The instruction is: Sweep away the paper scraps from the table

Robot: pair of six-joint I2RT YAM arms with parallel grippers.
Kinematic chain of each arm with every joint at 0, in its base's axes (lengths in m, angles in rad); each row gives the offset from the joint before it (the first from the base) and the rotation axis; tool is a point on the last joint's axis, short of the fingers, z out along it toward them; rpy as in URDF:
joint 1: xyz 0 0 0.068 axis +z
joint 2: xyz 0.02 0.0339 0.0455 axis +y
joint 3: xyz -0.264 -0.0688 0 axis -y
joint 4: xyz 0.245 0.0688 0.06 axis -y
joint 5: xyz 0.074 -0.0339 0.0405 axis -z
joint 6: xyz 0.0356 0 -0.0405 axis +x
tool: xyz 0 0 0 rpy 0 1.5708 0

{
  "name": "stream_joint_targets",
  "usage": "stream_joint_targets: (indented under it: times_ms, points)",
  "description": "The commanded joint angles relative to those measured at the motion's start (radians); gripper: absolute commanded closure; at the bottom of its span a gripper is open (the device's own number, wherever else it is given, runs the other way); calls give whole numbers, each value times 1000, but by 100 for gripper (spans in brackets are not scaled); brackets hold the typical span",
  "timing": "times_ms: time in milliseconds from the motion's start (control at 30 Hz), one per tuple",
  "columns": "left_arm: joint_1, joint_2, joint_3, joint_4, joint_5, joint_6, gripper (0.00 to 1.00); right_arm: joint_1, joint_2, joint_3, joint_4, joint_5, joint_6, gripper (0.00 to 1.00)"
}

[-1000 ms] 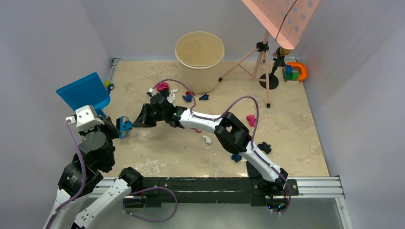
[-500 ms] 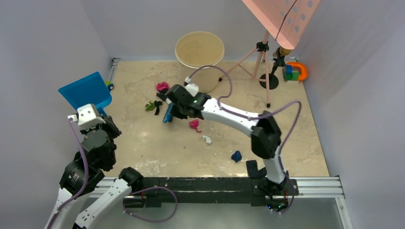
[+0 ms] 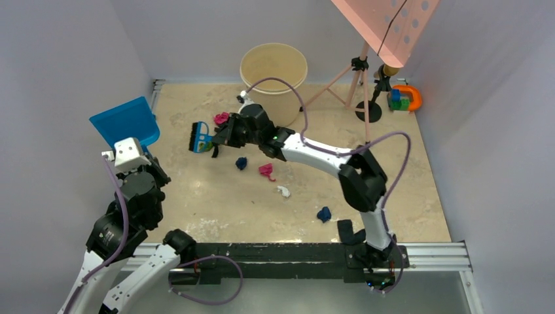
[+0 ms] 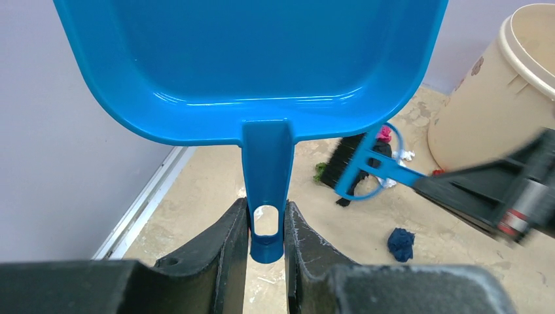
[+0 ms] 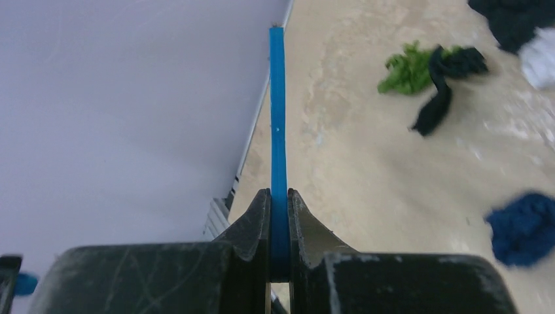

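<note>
My left gripper (image 3: 139, 152) is shut on the handle (image 4: 265, 176) of a blue dustpan (image 3: 124, 121), held tilted up at the table's left edge; the gripper also shows in the left wrist view (image 4: 266, 222). My right gripper (image 3: 221, 136) is shut on the flat handle (image 5: 278, 118) of a blue brush (image 3: 198, 137), whose black bristles hang at the far left-middle. Paper scraps lie around: pink (image 3: 222, 118), dark blue (image 3: 241, 163), pink-red (image 3: 266, 170), white (image 3: 283, 191), dark blue (image 3: 324, 214). Green (image 5: 409, 70) and black (image 5: 445, 85) scraps lie just past the brush.
A beige bucket (image 3: 273, 69) stands at the table's far middle. A pink tripod (image 3: 362, 78) and toy blocks with an orange ring (image 3: 404, 98) are at the far right. A black scrap (image 3: 345, 230) lies by the right arm's base. Metal rails (image 3: 432, 252) edge the beige table (image 3: 216, 209).
The right arm swung the brush from beside the dustpan to the table's middle, then back and farther away to the left. Scraps near the bucket shifted. The dustpan edged right.
</note>
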Motion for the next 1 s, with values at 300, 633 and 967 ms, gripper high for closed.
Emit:
stream_joint_targets:
  times_ms: [300,633,967]
  points:
    - [6,48,-3,21,19,0,100,-26,362,274,-82,86,315,100]
    - [7,36,-7,32,46,1,100,-27,-74,-51,-797,590,491,100]
    - [7,49,-5,34,69,1,100,-23,-349,-374,-117,428,80,100]
